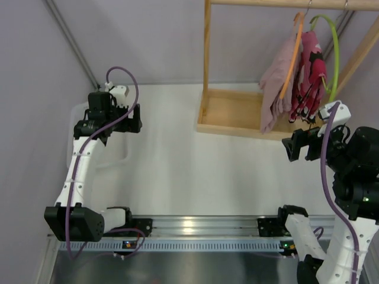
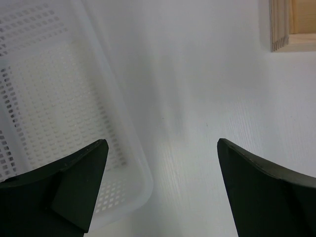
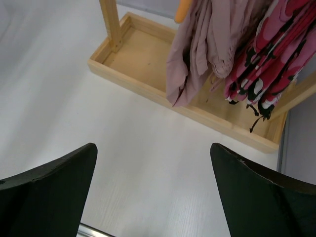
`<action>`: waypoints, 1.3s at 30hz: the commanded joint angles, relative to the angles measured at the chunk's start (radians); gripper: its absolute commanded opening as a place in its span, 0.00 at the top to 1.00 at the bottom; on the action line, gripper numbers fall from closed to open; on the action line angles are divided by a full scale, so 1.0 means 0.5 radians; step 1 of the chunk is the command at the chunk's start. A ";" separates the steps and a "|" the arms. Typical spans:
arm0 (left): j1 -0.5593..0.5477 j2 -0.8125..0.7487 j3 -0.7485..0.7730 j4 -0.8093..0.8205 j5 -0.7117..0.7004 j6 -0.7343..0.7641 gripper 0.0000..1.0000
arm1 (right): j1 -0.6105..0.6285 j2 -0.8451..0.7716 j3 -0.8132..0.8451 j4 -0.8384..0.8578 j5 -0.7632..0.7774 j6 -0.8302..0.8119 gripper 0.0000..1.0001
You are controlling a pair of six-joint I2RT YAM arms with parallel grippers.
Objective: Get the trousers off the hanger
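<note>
Hovering over the left side of the table (image 1: 177, 165), the left gripper (image 2: 160, 148) has its fingers spread wide with nothing between them. A white perforated basket (image 2: 49, 98) lies just to its left, under one finger.

Right of centre, at the far side, stands a wooden rack (image 1: 206, 59): an upright post on the left, a shallow base tray (image 1: 231, 112) and a top rail (image 1: 266, 3).

The trousers (image 1: 273, 89) hang from the orange hanger (image 1: 294, 53), which hooks over the rail near its right end. Their long axis runs vertically, with the loose ends pointing down towards the tray. The wrist view does not show whether they touch it.

Obstructions: a red-and-pink patterned garment (image 1: 311, 71) hangs just right of the trousers, against them, on a lime-green hanger (image 1: 337, 59). The tray's near wall lies between the trousers and the arm.

The right gripper (image 3: 153, 148) sits near the rack's right end, on its near side, apart from the fabric. Its fingers are spread wide and hold nothing.
</note>
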 commanded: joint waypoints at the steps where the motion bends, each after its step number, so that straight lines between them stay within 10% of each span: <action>1: -0.007 0.017 0.102 0.026 -0.106 -0.057 0.01 | -0.020 0.101 0.229 0.052 -0.188 0.094 0.01; 14: -0.007 -0.035 0.345 0.054 -0.281 -0.493 0.01 | -0.017 0.564 0.717 0.582 -0.517 0.768 0.01; 39: -0.007 -0.038 0.406 0.091 -0.480 -0.514 0.01 | -0.005 1.524 1.024 1.346 -0.013 2.017 0.12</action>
